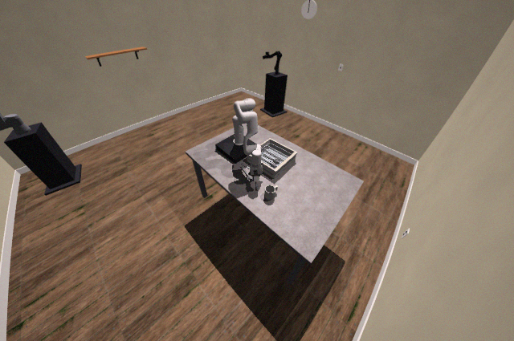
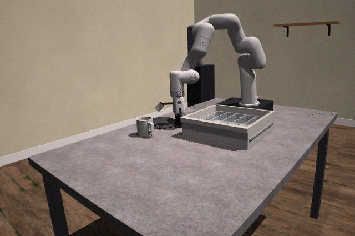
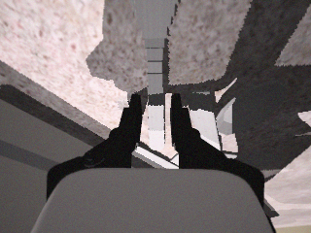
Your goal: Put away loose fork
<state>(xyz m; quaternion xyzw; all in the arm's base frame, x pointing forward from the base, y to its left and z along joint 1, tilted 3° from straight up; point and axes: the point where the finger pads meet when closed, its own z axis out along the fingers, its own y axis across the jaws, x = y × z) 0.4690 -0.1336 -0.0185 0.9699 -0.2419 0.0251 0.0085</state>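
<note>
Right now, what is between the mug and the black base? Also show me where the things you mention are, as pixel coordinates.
The gripper [image 1: 255, 188] [image 2: 178, 126] [image 3: 155, 105], hanging between the mug [image 1: 270, 193] [image 2: 142, 129] and black base [image 1: 222, 148] [image 2: 268, 104]; the top view shows it.

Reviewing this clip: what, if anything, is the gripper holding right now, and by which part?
Nothing appears to be held: the gripper stands partly open, with a gap visible between both fingertips in the wrist view.

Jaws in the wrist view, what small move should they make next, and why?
Probably ease them down slightly, staying lined up: they stand apart with a grey strip, perhaps the fork's handle, showing between them. Whether they're low enough to grip it, I can't tell, so closing should likely wait.
</note>
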